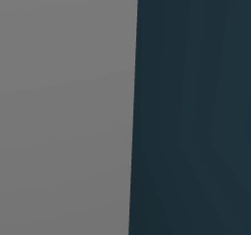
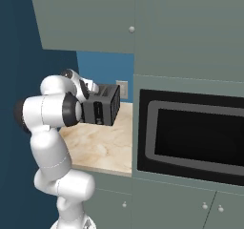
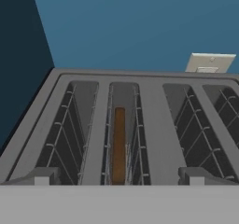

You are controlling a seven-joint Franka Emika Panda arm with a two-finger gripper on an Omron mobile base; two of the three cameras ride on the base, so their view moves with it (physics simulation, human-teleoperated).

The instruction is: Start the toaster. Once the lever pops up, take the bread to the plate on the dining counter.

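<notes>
1. You are looking at a slant into the toaster (image 3: 126,129) through the hand camera, and the bread (image 3: 119,146) is sitting deep in the second slot from the left, edge-on between the wire guides.
2. Judging by that, the step in hand is either pressing the lever or lifting the bread out; the lever itself is not showing, so you cannot tell whether it is down or up.
3. If you are going for the bread, keep the gripper (image 3: 119,181) centred over that slot, with one fingertip (image 3: 42,177) going to each side of the slice, and descend straight so the fingers are not catching the wires.
4. The fingertips are standing wide apart, far wider than the slice, so you are holding nothing; close only once the tips are well below the bread's top edge.
5. If the lever is not pressed yet, you are probably needing to shift toward the toaster's front face first.
6. In the right base view the arm (image 2: 50,113) is folding sharply, with the elbow jutting toward the camera and the hand reaching back over the toaster on the counter (image 2: 100,147), beside the oven (image 2: 190,137).
7. The plate is somewhere out of frame, so you are needing to drive later.
</notes>
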